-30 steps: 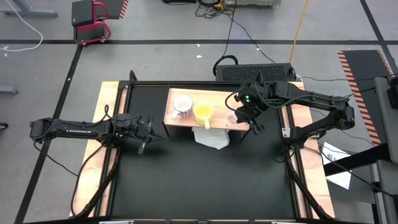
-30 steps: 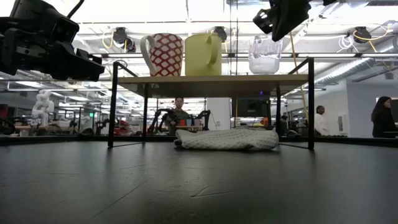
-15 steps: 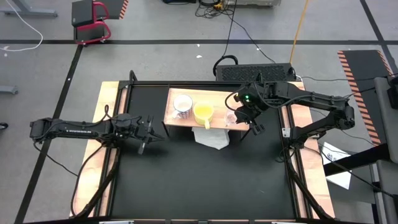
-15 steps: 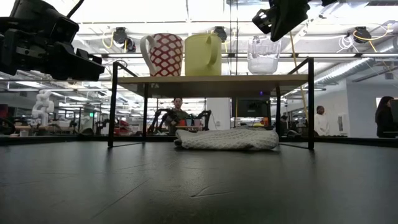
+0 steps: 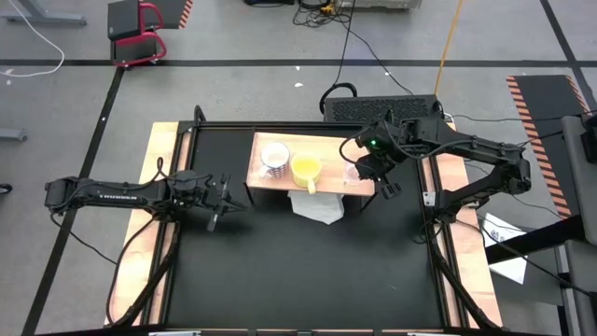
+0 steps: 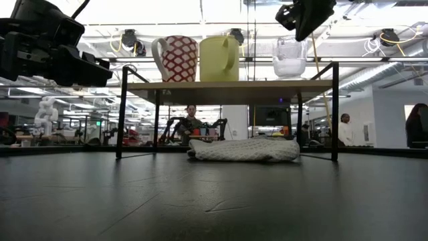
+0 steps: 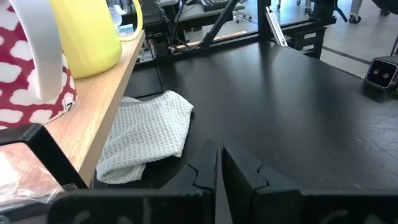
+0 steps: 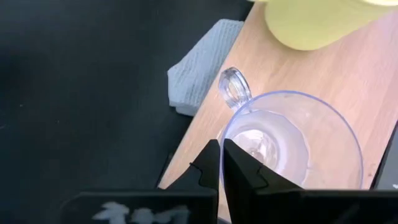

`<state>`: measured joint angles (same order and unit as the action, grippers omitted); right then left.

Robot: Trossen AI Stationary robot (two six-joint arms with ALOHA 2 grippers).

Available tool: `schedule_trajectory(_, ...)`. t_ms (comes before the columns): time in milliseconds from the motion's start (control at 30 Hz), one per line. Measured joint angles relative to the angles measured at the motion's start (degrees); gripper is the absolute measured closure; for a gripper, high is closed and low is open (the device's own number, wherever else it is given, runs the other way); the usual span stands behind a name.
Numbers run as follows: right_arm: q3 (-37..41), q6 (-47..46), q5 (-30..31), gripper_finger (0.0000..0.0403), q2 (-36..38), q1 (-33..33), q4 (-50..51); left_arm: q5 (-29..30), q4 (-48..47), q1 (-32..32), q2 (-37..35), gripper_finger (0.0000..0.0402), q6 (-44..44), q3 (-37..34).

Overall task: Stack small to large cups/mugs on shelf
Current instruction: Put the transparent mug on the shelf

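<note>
I see the white mug (image 6: 175,58), yellow mug (image 6: 219,58) and glass cup (image 6: 289,57) lined up on the shelf (image 6: 227,84); my right gripper (image 5: 373,173), fingers together, grips the lifted glass cup's rim; nesting remains.

The high view looks straight down on the whole black table (image 5: 308,271). The low view sits at tabletop height, facing level under the light-wood shelf on its black frame (image 6: 227,84). Each wrist view peers close past its own tool; both share the shelf and the white waffle-weave cloth (image 7: 146,134).
</note>
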<state>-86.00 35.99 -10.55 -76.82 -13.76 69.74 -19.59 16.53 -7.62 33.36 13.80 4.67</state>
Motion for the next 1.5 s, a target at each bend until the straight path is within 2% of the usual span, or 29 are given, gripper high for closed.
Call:
schedule_trajectory(300,-0.2,0.0,-0.1,0.0403,0.0,0.0,0.0,0.0,0.0,0.0,0.0,0.0376,0.0,0.0)
schedule_trajectory(467,-0.2,-0.8,-3.0,0.0403,0.0,0.0,0.1,0.0,0.0,0.0,0.0,0.0376,-0.1,0.0)
schedule_trajectory(1500,0.9,-2.4,-3.1,0.0403,0.1,0.0,-2.0,0.0,-1.4,0.0,0.0,0.0376,-0.4,0.0)
